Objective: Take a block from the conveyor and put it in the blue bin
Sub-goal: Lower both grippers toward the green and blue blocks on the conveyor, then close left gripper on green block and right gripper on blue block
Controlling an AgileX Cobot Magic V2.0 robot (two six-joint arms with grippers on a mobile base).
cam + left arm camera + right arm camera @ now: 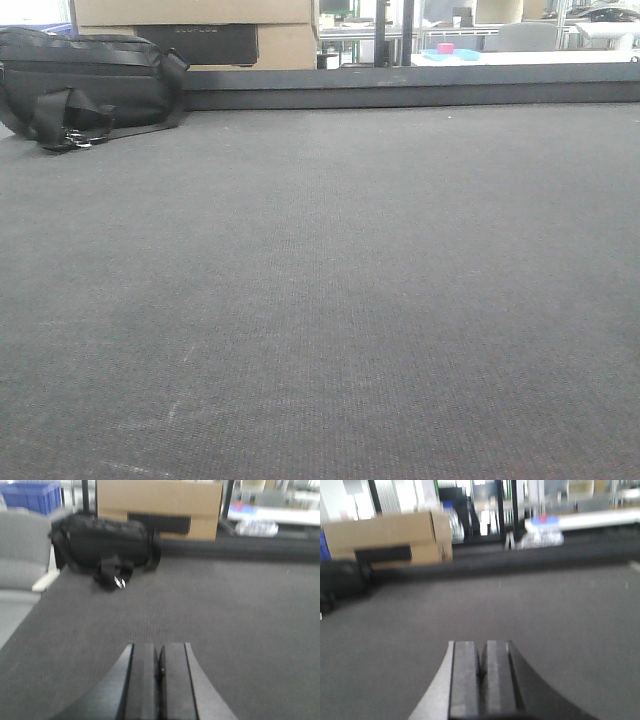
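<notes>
My left hand [159, 655] sits at the bottom centre of its wrist view, clenched, its two dark pads pressed together with nothing between them. My right hand [483, 655] shows the same way in its own view, clenched on nothing. The conveyor [320, 300] fills most of every frame, dark grey and woven, with its black edge rail [420, 92] running across the upper part of the front view. A black bag [85, 85] lies on it at upper left, in front of a cardboard box [200, 25]. The blue bin [31, 496] stands in the upper left corner of the left wrist view, beyond the bag
</notes>
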